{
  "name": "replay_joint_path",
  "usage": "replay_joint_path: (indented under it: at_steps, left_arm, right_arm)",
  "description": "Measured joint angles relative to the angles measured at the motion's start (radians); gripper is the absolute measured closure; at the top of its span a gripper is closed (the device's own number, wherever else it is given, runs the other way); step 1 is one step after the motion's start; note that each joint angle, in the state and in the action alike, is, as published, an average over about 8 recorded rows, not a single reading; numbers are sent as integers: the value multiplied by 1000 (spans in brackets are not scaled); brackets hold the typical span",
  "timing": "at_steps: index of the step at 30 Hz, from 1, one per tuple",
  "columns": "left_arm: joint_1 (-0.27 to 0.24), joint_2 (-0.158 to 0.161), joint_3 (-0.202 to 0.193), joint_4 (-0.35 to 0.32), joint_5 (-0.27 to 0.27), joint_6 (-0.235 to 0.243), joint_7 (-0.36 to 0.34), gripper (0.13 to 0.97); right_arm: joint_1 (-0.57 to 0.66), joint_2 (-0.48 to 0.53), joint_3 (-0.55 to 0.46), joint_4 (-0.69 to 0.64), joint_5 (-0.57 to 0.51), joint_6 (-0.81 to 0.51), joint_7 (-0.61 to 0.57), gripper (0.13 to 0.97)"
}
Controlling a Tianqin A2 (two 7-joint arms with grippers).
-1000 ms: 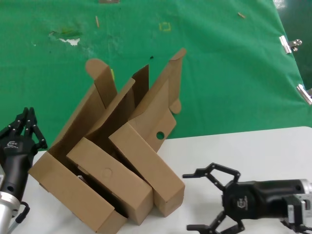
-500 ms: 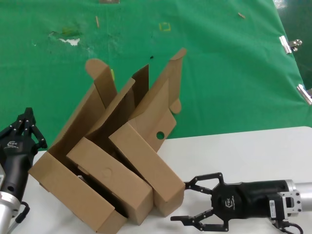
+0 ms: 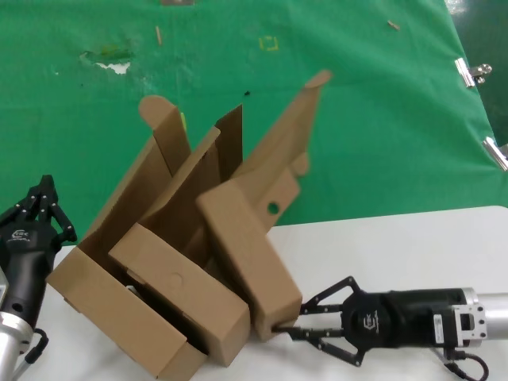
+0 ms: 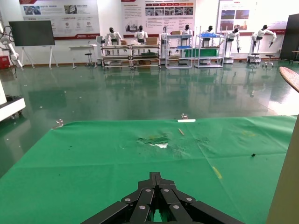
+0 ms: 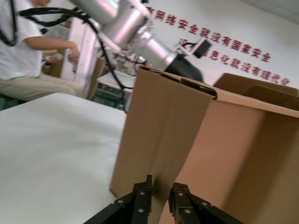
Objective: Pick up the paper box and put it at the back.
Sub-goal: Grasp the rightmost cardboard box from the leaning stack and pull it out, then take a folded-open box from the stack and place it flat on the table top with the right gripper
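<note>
The paper box [image 3: 242,238] is brown cardboard with a small round hole [image 3: 273,208] in a flap. It leans tilted against the two nested brown boxes [image 3: 151,278], half on the white tabletop [image 3: 397,246], with its lid raised over the green cloth [image 3: 381,119]. My right gripper [image 3: 287,328] lies low on the table, closing on the box's lower corner wall. In the right wrist view its fingers [image 5: 140,198] straddle the cardboard wall [image 5: 163,130]. My left gripper [image 3: 44,202] is shut and empty, parked left of the nested boxes, and also shows in the left wrist view [image 4: 156,177].
The green cloth carries whitish torn scuffs [image 3: 111,63] and a small yellow square mark [image 3: 270,43] at the back. Metal clips [image 3: 472,73] hold its right edge. The left arm [image 5: 135,32] shows beyond the box in the right wrist view.
My right gripper slid left along the table and began closing on the paper box's lower corner. The box shifted and its lid swung up and to the right. The left arm stayed still.
</note>
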Motion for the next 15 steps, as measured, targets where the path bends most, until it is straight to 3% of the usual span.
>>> replay_joint_path:
  at_steps: [8,15]
  left_arm:
    - [0,0,0,0,0,0,0,957]
    - [0,0,0,0,0,0,0,957]
  right_arm:
    - [-16,11,145,18,-64,38,68,916]
    - [-47,53,338,154,-187,257,149,946]
